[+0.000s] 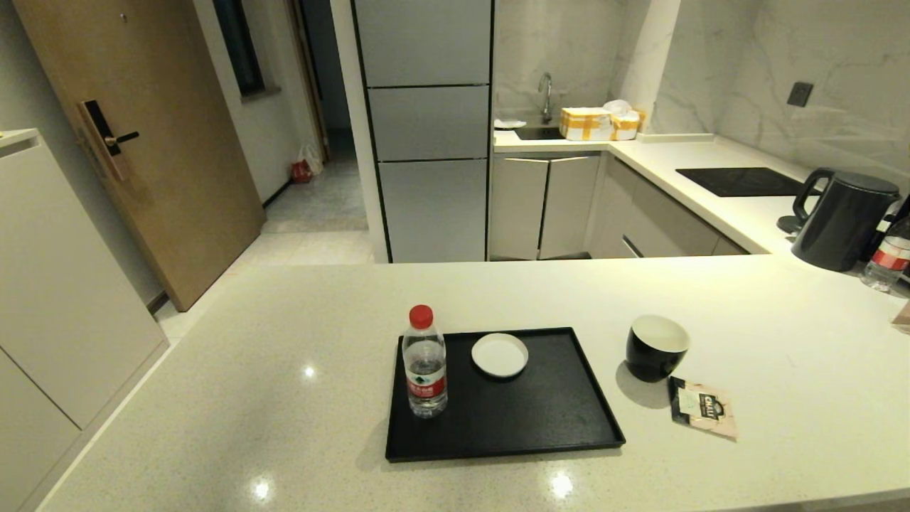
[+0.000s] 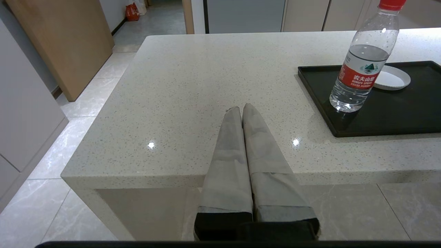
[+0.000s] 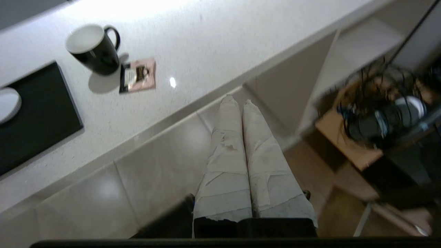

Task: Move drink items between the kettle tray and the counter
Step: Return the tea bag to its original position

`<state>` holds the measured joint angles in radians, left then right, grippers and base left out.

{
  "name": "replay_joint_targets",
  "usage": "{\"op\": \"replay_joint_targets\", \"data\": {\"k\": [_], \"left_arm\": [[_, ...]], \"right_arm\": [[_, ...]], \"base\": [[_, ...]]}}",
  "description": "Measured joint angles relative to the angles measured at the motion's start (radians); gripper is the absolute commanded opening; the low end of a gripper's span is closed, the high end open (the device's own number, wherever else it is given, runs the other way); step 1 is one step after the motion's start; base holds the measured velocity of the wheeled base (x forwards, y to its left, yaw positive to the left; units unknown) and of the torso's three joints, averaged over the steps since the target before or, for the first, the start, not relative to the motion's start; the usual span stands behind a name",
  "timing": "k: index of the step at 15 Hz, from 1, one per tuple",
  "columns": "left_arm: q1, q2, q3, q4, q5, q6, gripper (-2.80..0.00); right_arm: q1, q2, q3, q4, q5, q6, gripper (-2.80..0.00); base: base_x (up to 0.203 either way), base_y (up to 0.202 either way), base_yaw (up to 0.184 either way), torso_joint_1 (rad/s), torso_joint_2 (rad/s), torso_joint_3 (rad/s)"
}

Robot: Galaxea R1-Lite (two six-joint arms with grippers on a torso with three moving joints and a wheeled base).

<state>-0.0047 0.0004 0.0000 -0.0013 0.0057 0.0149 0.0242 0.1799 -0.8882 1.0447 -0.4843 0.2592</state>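
A black cup (image 1: 655, 347) with a white inside stands on the cream counter (image 1: 249, 398), just right of the black tray (image 1: 540, 419). Its handle shows in the right wrist view, where the cup (image 3: 93, 48) stands beside the pink-and-black tea sachet (image 3: 137, 75). The sachet (image 1: 704, 407) lies flat in front of the cup. My left gripper (image 2: 241, 108) is shut and empty, well above the counter's near left edge, left of the tray (image 2: 396, 113). My right gripper (image 3: 237, 100) is shut and empty, off the counter's front edge over the floor. Neither arm shows in the head view.
On the tray stand a water bottle (image 1: 424, 363) with a red cap and a small white saucer (image 1: 500, 354). A dark kettle (image 1: 842, 217) and another bottle (image 1: 887, 259) sit at the far right. The glossy hob panel (image 1: 743, 181) lies behind them.
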Motion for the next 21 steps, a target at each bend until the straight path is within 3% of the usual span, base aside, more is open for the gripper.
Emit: {"op": "replay_joint_targets", "data": {"k": [2, 5, 8, 10, 11, 13, 21], "left_arm": [[0.000, 0.000, 0.000, 0.000, 0.000, 0.000, -2.80], [0.000, 0.000, 0.000, 0.000, 0.000, 0.000, -2.80], [0.000, 0.000, 0.000, 0.000, 0.000, 0.000, -2.80], [0.000, 0.000, 0.000, 0.000, -0.001, 0.000, -2.80], [0.000, 0.000, 0.000, 0.000, 0.000, 0.000, -2.80], [0.000, 0.000, 0.000, 0.000, 0.000, 0.000, -2.80], [0.000, 0.000, 0.000, 0.000, 0.000, 0.000, -2.80]], "right_arm": [[-0.012, -0.104, 0.109, -0.117, 0.049, 0.012, -2.80], [-0.020, -0.162, 0.398, -0.457, 0.114, 0.000, -2.80], [-0.022, -0.178, 0.746, -0.869, 0.205, -0.110, -2.80], [-0.022, -0.180, 0.851, -1.100, 0.325, -0.184, -2.80], [-0.022, -0.181, 0.870, -1.126, 0.392, -0.224, -2.80], [-0.023, -0.182, 0.885, -1.054, 0.479, -0.280, -2.80], [-0.023, -0.182, 0.888, -1.040, 0.485, -0.278, -2.80]], "base": [[0.000, 0.000, 0.000, 0.000, 0.00, 0.000], [0.000, 0.000, 0.000, 0.000, 0.00, 0.000], [0.000, 0.000, 0.000, 0.000, 0.00, 0.000], [0.000, 0.000, 0.000, 0.000, 0.00, 0.000], [0.000, 0.000, 0.000, 0.000, 0.00, 0.000], [0.000, 0.000, 0.000, 0.000, 0.00, 0.000], [0.000, 0.000, 0.000, 0.000, 0.00, 0.000]]}}
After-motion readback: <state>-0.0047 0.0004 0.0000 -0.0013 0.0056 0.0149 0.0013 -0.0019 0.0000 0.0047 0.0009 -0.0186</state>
